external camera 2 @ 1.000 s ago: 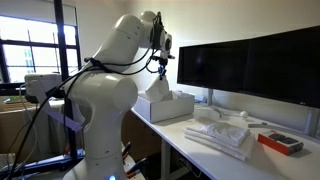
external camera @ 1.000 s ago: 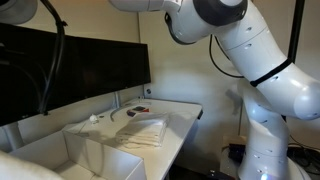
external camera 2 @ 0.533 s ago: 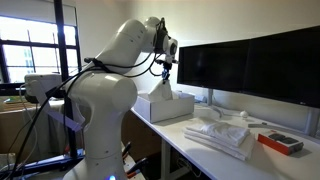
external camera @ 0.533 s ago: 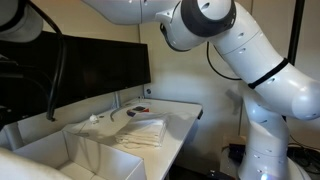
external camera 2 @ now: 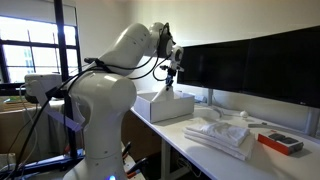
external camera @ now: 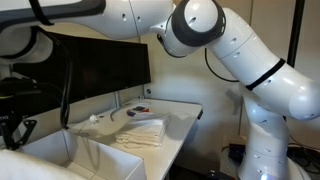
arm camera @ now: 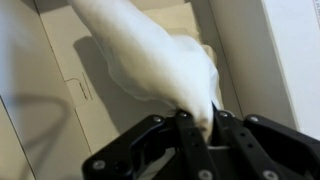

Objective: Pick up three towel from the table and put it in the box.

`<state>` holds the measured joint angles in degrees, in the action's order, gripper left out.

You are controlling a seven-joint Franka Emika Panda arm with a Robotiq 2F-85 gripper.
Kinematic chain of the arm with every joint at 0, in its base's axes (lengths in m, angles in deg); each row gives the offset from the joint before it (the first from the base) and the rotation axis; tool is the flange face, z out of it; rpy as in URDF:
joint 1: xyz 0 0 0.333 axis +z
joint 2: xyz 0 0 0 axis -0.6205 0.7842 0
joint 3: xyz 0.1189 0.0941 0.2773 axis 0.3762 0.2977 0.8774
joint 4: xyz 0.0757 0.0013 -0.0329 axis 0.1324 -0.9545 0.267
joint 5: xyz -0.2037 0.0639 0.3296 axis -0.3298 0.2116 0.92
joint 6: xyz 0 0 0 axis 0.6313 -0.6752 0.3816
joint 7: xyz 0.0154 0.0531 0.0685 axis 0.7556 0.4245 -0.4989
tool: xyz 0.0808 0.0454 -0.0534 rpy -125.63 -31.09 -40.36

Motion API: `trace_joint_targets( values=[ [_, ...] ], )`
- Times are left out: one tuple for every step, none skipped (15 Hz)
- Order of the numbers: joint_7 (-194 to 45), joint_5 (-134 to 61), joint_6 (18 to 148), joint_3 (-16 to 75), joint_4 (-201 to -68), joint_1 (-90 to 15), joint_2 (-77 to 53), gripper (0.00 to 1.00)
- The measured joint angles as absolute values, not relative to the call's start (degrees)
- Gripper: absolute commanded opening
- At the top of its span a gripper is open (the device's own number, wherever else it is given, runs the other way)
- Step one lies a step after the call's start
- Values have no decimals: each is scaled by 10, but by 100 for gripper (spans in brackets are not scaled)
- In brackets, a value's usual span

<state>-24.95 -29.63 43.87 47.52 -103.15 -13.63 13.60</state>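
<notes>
Cloth: white towel [arm camera: 150,55], soft, light and limp, sagging in a loose drape
Hold: my fingers [arm camera: 186,132] are clamped on its bunched edge
Where: hanging over the open white box [arm camera: 90,110]
Waiting: folded towels [external camera: 140,133] on the surface [external camera: 188,112]
Next grasp, I judge: pinch a folded edge, not the flat middle

Held towel [arm camera: 150,50]: white, soft cloth, pinched at one end in the closed pincer [arm camera: 197,118], hanging limp into the box [external camera 2: 158,105]. Box: white, open-topped, thin straight walls, at one end of the table [external camera: 188,113]. Stacked towels [external camera: 140,133]: cream-white, loosely folded flat on the table, apart from the box. Table: long, white, smooth.
</notes>
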Motion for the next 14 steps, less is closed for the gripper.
trace_joint_targets(
  values=[
    [-246,-295,438,473,-1033,-139,139,6],
    [-243,-295,436,472,-1035,-143,140,6],
    [-239,-294,435,470,-1037,-146,142,6],
    [-236,-294,434,469,-1039,-150,143,6],
    [-232,-293,433,467,-1043,-154,143,6],
    [-228,-293,432,466,-1047,-158,143,6],
    [-225,-293,432,464,-1051,-162,143,6],
    [-223,-292,432,462,-1055,-166,143,6],
    [-222,-292,432,462,-1059,-170,143,6],
    [-221,-291,432,461,-1063,-174,143,42],
    [-220,-291,432,461,-1067,-178,143,43],
    [-219,-291,430,460,-1072,-182,143,49],
    [-219,-291,425,459,-1076,-185,143,55],
    [-218,-291,421,459,-1079,-187,143,62]
  ],
)
